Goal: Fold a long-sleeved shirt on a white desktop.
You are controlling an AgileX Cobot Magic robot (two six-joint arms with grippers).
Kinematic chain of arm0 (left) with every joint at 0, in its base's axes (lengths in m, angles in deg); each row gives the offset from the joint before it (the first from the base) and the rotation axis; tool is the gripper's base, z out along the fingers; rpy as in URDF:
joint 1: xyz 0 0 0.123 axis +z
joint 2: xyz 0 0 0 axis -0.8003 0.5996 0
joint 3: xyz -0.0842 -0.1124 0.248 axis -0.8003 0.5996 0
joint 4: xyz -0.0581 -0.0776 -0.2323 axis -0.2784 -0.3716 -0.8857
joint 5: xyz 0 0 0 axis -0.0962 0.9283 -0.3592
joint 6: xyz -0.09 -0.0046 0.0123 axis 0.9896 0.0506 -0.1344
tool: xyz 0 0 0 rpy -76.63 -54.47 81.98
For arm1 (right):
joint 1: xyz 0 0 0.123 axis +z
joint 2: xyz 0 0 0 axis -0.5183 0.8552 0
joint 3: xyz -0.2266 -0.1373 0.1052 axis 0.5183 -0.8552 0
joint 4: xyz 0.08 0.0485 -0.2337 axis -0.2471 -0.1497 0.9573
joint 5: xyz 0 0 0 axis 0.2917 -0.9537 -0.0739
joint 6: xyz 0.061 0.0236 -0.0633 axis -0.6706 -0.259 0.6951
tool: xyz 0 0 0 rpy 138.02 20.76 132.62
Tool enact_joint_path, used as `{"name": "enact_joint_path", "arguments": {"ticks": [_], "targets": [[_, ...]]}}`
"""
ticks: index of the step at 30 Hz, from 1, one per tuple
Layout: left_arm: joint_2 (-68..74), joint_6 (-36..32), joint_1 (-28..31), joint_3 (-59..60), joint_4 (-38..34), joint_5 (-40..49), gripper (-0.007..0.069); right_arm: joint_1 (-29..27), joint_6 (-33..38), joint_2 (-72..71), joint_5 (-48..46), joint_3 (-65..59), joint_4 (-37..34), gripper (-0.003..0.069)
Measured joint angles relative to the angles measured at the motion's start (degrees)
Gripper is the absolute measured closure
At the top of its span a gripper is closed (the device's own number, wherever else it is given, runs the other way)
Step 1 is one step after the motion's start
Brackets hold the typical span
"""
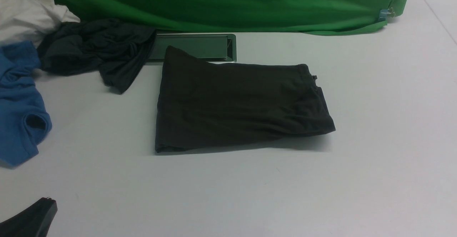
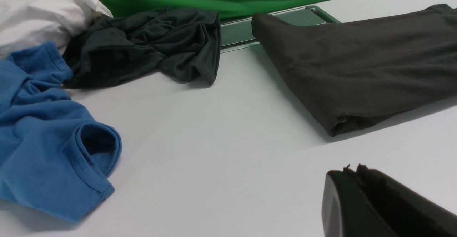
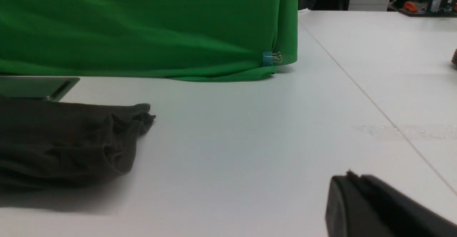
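The long-sleeved shirt (image 1: pixel 239 105) lies folded into a compact dark brownish-black rectangle in the middle of the white desktop (image 1: pixel 375 140). Its left folded edge shows in the left wrist view (image 2: pixel 357 69) and its bunched right end in the right wrist view (image 3: pixel 64 144). My left gripper (image 1: pixel 48 199) sits low at the near left corner, shut and empty, well short of the shirt; its closed tips (image 2: pixel 353 169) hover over bare desktop. My right gripper (image 3: pixel 351 176) is shut on nothing, off to the right of the shirt, and is out of the front view.
A blue garment (image 1: pixel 18 105), a dark grey-teal garment (image 1: pixel 96 51) and a white cloth (image 1: pixel 28 15) are piled at the far left. A green fabric backdrop (image 1: pixel 232 5) hangs along the back, with a metal hatch (image 1: pixel 194 48) below it partly under the shirt.
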Motion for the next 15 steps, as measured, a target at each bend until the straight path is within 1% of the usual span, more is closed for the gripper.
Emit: {"name": "enact_joint_path", "arguments": {"ticks": [8,15], "targets": [[0.0,0.0,0.0,0.0,0.0,0.0,0.0588,0.0,-0.05,0.0,0.0,0.0,0.0,0.06],[0.0,0.0,0.0,0.0,0.0,0.0,0.0588,0.0,-0.05,0.0,-0.05,0.0,0.0,0.0588]]}}
